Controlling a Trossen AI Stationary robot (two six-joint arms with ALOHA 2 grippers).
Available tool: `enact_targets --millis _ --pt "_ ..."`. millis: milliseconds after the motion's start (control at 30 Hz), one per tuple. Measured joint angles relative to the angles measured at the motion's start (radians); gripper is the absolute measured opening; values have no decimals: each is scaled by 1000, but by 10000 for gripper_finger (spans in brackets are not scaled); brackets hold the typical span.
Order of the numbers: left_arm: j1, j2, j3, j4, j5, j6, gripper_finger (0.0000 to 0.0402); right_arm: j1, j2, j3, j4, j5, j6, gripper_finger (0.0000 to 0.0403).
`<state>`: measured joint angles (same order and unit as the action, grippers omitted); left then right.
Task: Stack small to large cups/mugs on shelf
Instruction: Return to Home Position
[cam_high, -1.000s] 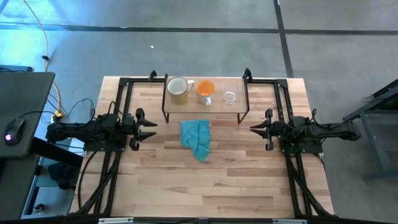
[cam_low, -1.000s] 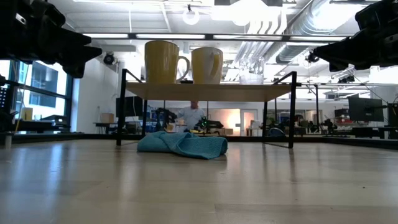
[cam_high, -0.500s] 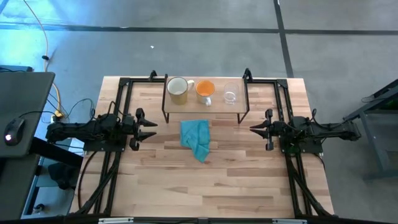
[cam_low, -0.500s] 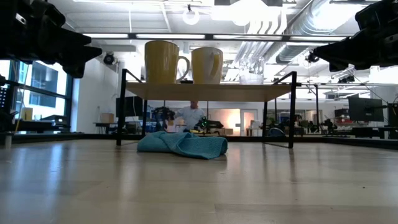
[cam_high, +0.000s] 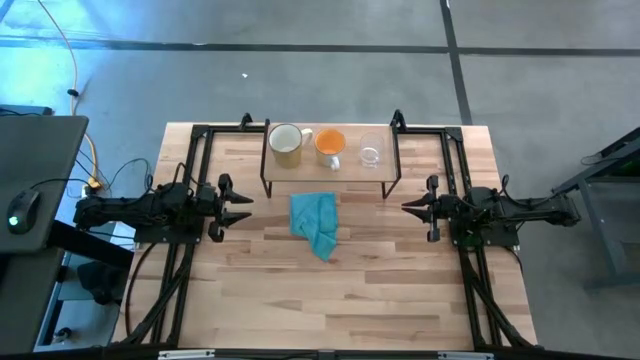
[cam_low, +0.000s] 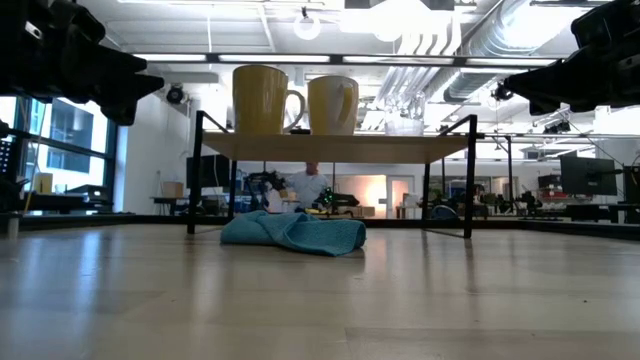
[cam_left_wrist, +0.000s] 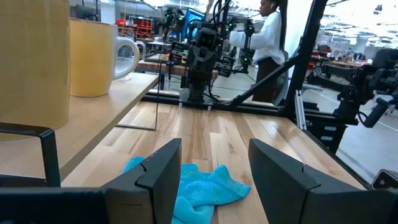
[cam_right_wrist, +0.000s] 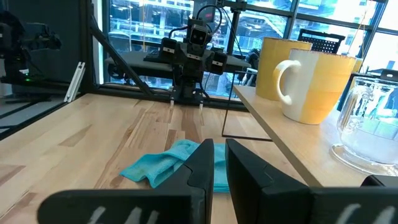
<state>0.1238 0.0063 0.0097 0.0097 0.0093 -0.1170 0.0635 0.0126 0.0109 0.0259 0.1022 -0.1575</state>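
Note:
Three cups stand in a row on the low wooden shelf (cam_high: 325, 178) at the table's far side: the cream mug (cam_high: 285, 144) on the left, the orange mug (cam_high: 330, 144) in the middle, the clear glass cup (cam_high: 370, 152) on the right. All three rest upright on their bases. My left gripper (cam_high: 245, 207) hovers level at the table's left, open, with nothing between its fingers (cam_left_wrist: 214, 168). At the table's right, my right gripper (cam_high: 405, 207) hovers level and shut, its fingers (cam_right_wrist: 220, 155) empty. Both point toward the table's middle, well short of the shelf.
A crumpled teal cloth (cam_high: 316, 222) lies on the table just in front of the shelf, between the two grippers. Black frame rails (cam_high: 190, 160) run along the table's left and right sides. A person (cam_left_wrist: 267, 37) stands in the room beyond the table.

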Motion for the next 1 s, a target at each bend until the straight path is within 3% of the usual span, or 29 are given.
enact_targets --millis 1000 --pt "0 0 0 0 0 0 177 0 0 0 0 0 0 32"
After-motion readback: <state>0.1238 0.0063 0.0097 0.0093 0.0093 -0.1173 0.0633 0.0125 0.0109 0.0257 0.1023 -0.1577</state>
